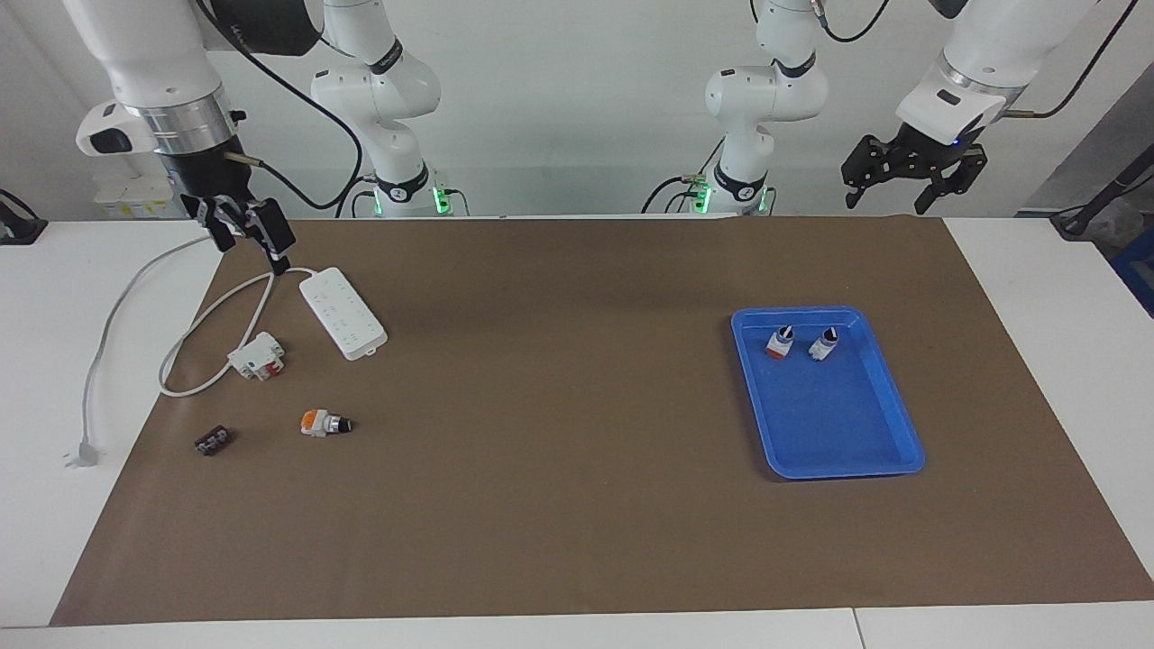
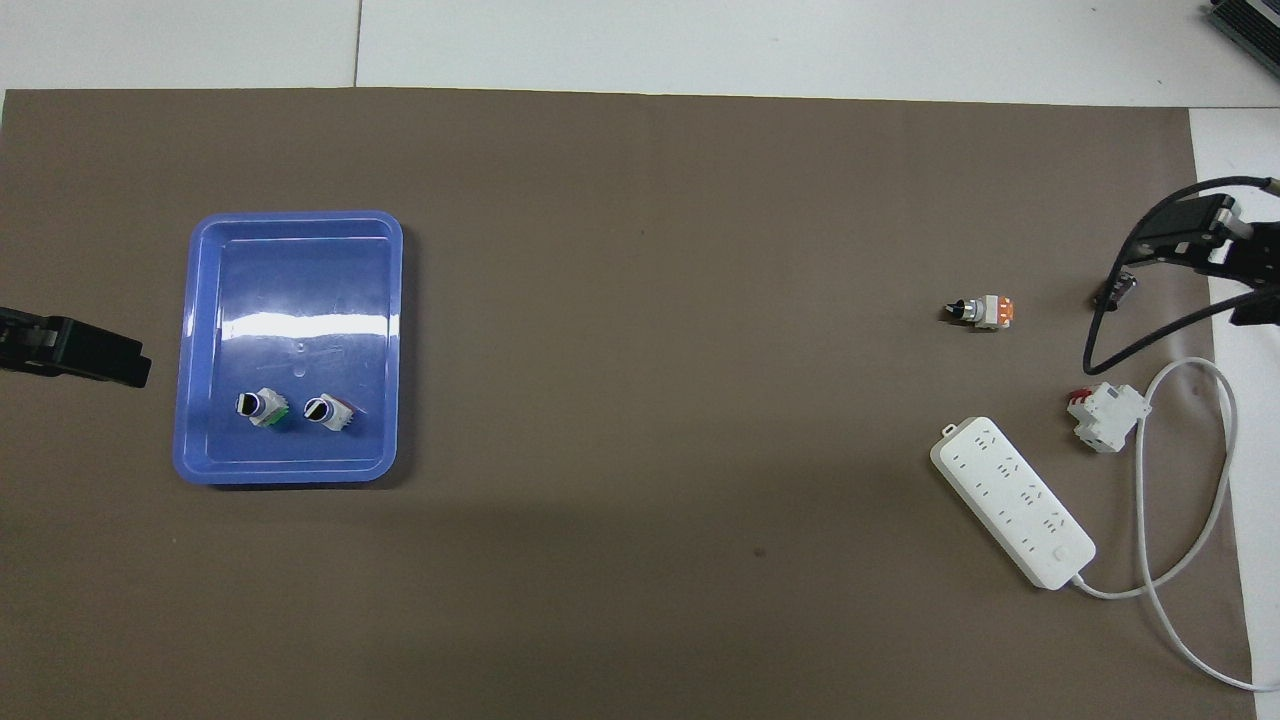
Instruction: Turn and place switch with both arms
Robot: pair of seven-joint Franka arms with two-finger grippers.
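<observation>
The switch [image 1: 325, 423] [image 2: 982, 312] lies on its side on the brown mat toward the right arm's end, black knob pointing to the table's middle. My right gripper [image 1: 251, 245] hangs open and empty over the mat's edge above the white cable [image 1: 225, 302], well apart from the switch. Its dark fingers [image 2: 1192, 218] enter the overhead view beside the switch. At the other end, my left gripper [image 1: 911, 185] waits open and empty, raised beside the blue tray [image 1: 888, 397] [image 2: 200, 300]. Two similar switches [image 1: 781, 342] [image 2: 262, 408] stand upright in that tray.
A white power strip [image 1: 343, 312] [image 2: 1012, 502] with a looping cable lies nearer the robots than the switch. A white-and-red block [image 1: 257, 355] [image 2: 1105, 416] and a small black terminal strip [image 1: 214, 441] [image 2: 1117, 290] sit close by. The plug [image 1: 81, 453] rests off the mat.
</observation>
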